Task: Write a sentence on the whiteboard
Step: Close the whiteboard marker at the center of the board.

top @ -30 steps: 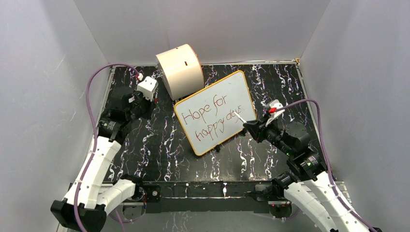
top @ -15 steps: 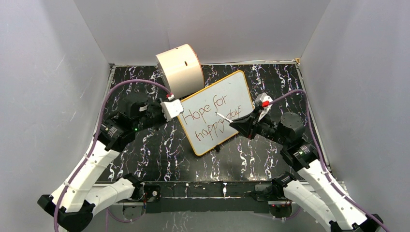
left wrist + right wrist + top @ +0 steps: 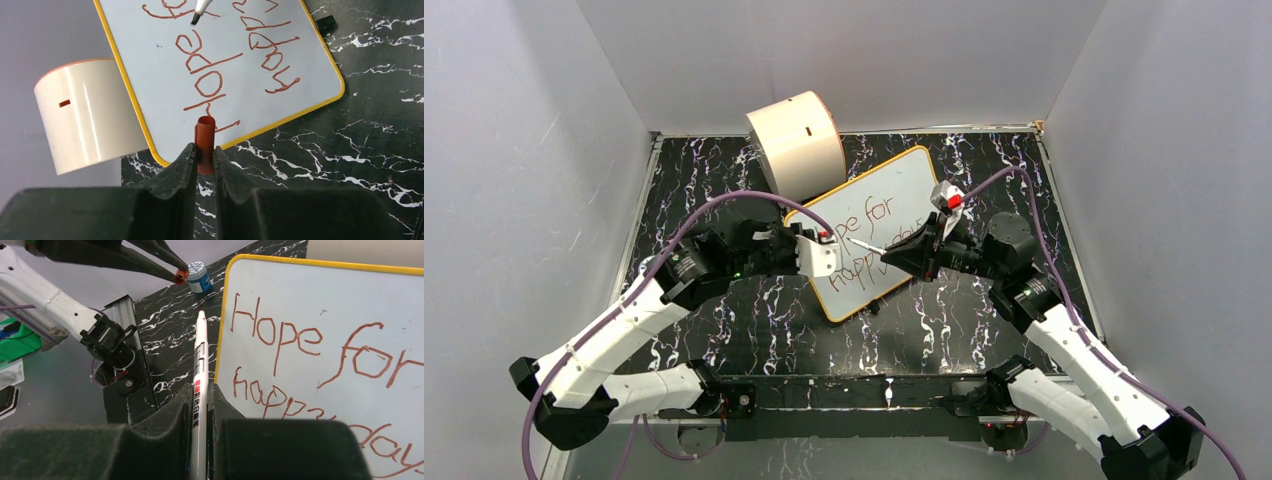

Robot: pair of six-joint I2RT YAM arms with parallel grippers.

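The whiteboard (image 3: 904, 185) lies tilted on the black marbled table, its yellow rim (image 3: 130, 92) against a cream drum. The sentence (image 3: 310, 355) reads "Hope for happy days" in red-brown, in two lines. My right gripper (image 3: 200, 386) is shut on a white marker (image 3: 199, 355), and in the top view it (image 3: 890, 257) hovers over the board's lower middle. The marker's tip (image 3: 196, 16) points left, above the lettering. My left gripper (image 3: 204, 147) is shut on a red-brown marker cap (image 3: 205, 137). It (image 3: 827, 241) hangs over the board's left end and hides the first letters.
The cream drum (image 3: 796, 145) lies on its side at the back, touching the board's upper left edge. A small black clip (image 3: 326, 21) sits on the board's near edge. A small blue-and-white round thing (image 3: 198, 279) shows beyond the cap. Grey walls enclose the table.
My left arm has swung right from beside the drum to the board's left end, carrying the cap. My right gripper has moved left over the board with the marker.
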